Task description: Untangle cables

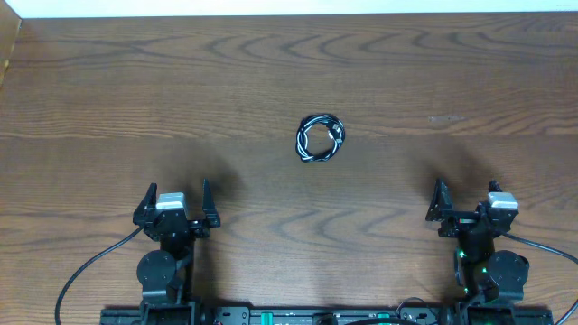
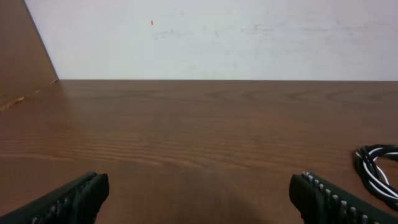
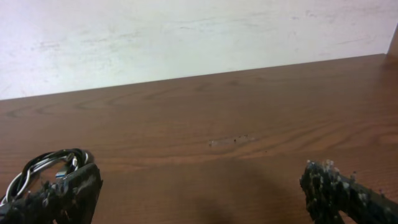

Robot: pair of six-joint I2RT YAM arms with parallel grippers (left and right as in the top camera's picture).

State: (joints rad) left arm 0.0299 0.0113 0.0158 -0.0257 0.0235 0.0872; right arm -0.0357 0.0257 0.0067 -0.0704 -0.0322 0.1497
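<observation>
Cables (image 1: pixel 320 139), one black and one white in a small coil, lie on the table (image 1: pixel 108 90) in the overhead view, well ahead of the left gripper (image 1: pixel 178 187) and right gripper (image 1: pixel 466 186). Both have jaws wide apart and empty. Left wrist: cables (image 2: pixel 376 168) at the right edge. Right wrist: cables (image 3: pixel 43 165) at lower left.
</observation>
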